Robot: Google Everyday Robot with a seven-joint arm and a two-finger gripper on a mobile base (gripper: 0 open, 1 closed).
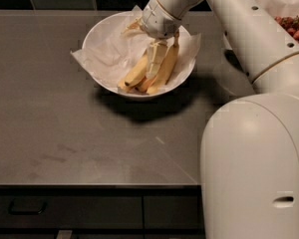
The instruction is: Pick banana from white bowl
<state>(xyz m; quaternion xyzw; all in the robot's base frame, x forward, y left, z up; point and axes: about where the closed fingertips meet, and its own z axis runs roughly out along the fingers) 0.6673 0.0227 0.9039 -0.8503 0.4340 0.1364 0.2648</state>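
The white bowl, lined with crinkled white paper, stands at the back middle of the dark counter. Several bananas lie in its right half. The bright-yellow banana lies on the left of the bunch, with its lower end near the bowl's front rim. Two more orange-tinted bananas lie beside it on the right. My gripper reaches down from the upper right into the bowl. It sits among the bananas, between the yellow one and the right-hand one, and hides the yellow one's upper end.
A second white bowl with red strawberries stands at the back right, partly behind my arm. My white arm and base fill the right side. The counter's front edge runs above dark drawers.
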